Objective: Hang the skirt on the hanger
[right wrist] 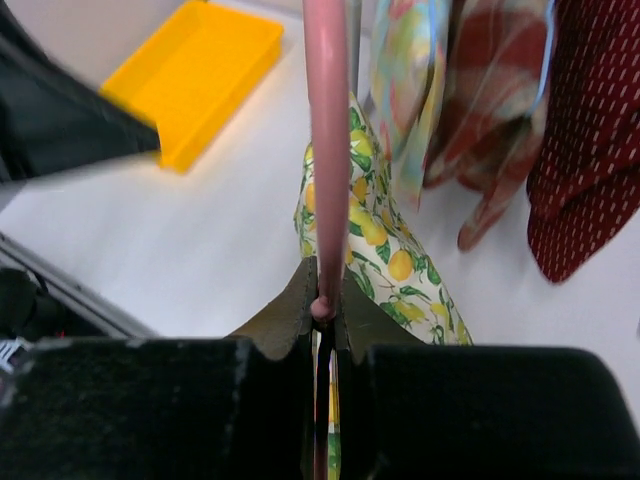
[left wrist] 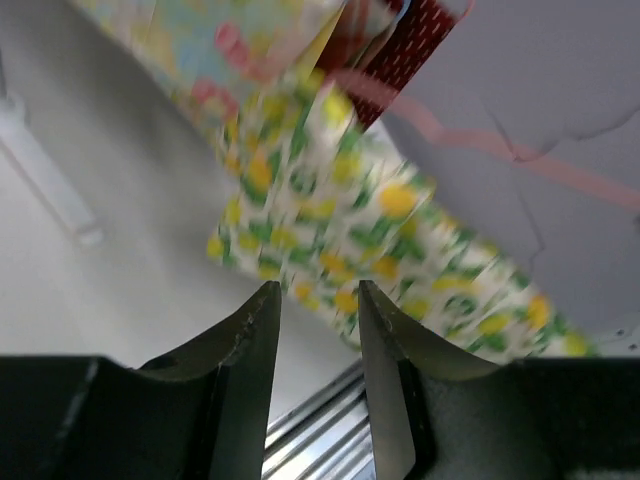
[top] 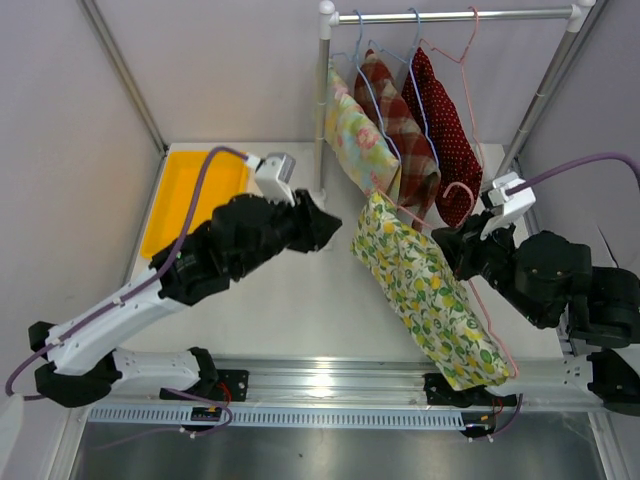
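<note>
The lemon-print skirt (top: 430,292) hangs on a pink hanger (top: 457,190), slanting from centre to lower right above the table. It also shows in the left wrist view (left wrist: 350,230) and the right wrist view (right wrist: 385,245). My right gripper (top: 452,240) is shut on the pink hanger's wire (right wrist: 326,150), next to the skirt's upper edge. My left gripper (top: 328,226) is open and empty, just left of the skirt's top corner, apart from it; its fingers (left wrist: 250,340) frame the skirt.
A clothes rail (top: 450,15) at the back holds a floral skirt (top: 358,138), a plaid skirt (top: 400,125) and a red dotted skirt (top: 445,130) on hangers. A yellow tray (top: 190,195) sits at the back left. A metal rail (top: 330,385) runs along the near edge.
</note>
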`<state>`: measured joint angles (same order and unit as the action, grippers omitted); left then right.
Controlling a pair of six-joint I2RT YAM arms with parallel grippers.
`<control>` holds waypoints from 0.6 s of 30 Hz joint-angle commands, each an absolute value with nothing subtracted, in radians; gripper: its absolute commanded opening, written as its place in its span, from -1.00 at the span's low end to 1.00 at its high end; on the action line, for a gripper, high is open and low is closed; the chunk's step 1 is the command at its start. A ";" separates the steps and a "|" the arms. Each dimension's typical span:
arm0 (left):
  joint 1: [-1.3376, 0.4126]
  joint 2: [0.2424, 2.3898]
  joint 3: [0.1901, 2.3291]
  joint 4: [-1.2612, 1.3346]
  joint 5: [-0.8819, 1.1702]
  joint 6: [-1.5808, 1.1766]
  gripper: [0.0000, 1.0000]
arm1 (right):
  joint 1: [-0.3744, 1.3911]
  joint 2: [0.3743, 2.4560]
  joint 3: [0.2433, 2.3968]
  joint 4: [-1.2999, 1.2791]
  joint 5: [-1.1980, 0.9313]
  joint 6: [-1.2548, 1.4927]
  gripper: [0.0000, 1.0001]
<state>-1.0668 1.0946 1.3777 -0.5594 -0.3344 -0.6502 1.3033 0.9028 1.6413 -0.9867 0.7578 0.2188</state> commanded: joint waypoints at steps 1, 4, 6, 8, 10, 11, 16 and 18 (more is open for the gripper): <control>-1.039 1.196 1.609 -0.534 -0.278 -0.519 -0.15 | 1.307 0.919 1.689 -1.164 0.752 0.360 -1.00; -1.029 1.275 1.681 -0.538 -0.245 -0.506 -0.14 | 1.307 0.931 1.692 -1.238 0.762 0.434 -1.00; -1.014 1.298 1.680 -0.516 -0.212 -0.517 -0.14 | 1.299 0.936 1.697 -1.281 0.785 0.475 -1.00; -1.003 1.308 1.671 -0.503 -0.192 -0.525 -0.14 | 1.286 0.942 1.707 -1.321 0.824 0.514 -1.00; -0.991 1.318 1.661 -0.496 -0.173 -0.531 -0.14 | 1.252 0.954 1.720 -1.368 0.867 0.558 -1.00; -0.985 1.319 1.658 -0.489 -0.170 -0.531 -0.14 | 1.237 0.956 1.718 -1.374 0.874 0.561 -1.00; -0.968 1.321 1.649 -0.488 -0.144 -0.529 -0.14 | 1.079 0.979 1.686 -1.388 0.910 0.557 -1.00; -0.960 1.315 1.637 -0.488 -0.140 -0.529 -0.14 | 0.999 0.988 1.677 -1.378 0.885 0.532 -1.00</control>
